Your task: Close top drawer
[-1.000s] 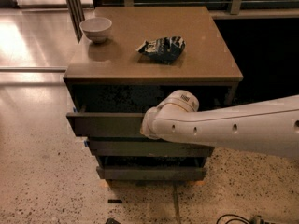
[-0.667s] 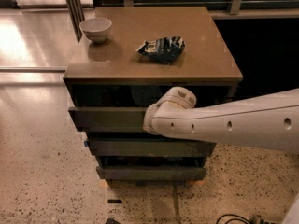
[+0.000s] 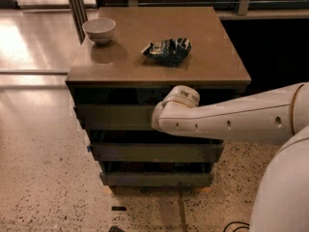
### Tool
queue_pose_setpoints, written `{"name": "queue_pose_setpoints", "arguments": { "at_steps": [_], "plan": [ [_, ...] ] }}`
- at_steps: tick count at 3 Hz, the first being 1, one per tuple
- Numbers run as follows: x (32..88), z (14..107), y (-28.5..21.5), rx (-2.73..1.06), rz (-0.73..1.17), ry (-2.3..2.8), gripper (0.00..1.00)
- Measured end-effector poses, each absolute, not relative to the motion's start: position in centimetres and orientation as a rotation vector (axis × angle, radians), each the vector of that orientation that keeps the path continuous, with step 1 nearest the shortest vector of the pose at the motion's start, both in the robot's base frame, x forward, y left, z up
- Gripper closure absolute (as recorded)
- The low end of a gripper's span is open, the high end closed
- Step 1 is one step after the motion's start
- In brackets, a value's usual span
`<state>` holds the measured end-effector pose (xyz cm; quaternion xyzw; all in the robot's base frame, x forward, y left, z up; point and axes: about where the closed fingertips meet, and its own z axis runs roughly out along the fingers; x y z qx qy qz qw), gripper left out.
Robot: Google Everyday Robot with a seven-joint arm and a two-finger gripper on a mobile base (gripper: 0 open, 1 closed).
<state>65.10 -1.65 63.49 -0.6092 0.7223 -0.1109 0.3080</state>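
The top drawer (image 3: pixel 113 117) is a wide dark-brown drawer with a flat, handleless front, just under the cabinet's top. Its front stands clearly proud of the cabinet face, with a wide dark gap above it. My white arm reaches in from the right across the drawer front. My gripper (image 3: pixel 179 99) is at the end of the arm, against the middle of the drawer front, hidden behind the wrist.
On the cabinet top (image 3: pixel 212 64) sit a white bowl (image 3: pixel 99 30) at the back left and a crumpled dark snack bag (image 3: pixel 167 50) in the middle. Two lower drawer fronts (image 3: pixel 154 152) step out below. Speckled floor lies in front; a railing is behind.
The top drawer has slid in toward the cabinet, from far pulled out to less far, still clearly open. My arm and wrist have moved forward with it.
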Motion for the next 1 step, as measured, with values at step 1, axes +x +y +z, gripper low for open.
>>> {"name": "queue_pose_setpoints", "arguments": {
  "at_steps": [1],
  "plan": [
    [65.09, 63.49, -1.65, -1.611, -0.293, 1.910, 1.00]
  ]
}}
